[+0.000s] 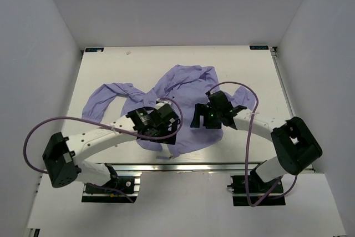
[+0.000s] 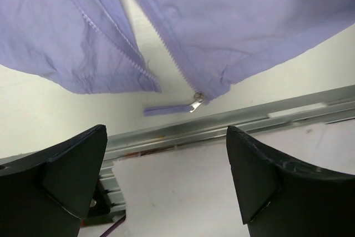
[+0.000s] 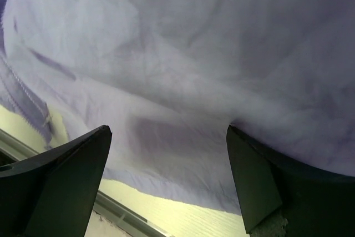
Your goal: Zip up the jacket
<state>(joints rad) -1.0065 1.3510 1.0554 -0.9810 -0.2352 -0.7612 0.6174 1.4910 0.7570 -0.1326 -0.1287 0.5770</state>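
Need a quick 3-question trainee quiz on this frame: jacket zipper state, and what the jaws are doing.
1. True or false: the jacket's two tooth rows are joined at the hem.
2. The zipper pull lies: A) on the table, B) between the left jaws, C) under a sleeve.
3. What do the left and right jaws hold?

Key:
1. False. The rows stand apart in the left wrist view.
2. A.
3. Nothing. Both pairs stand open, the right pair over jacket fabric.
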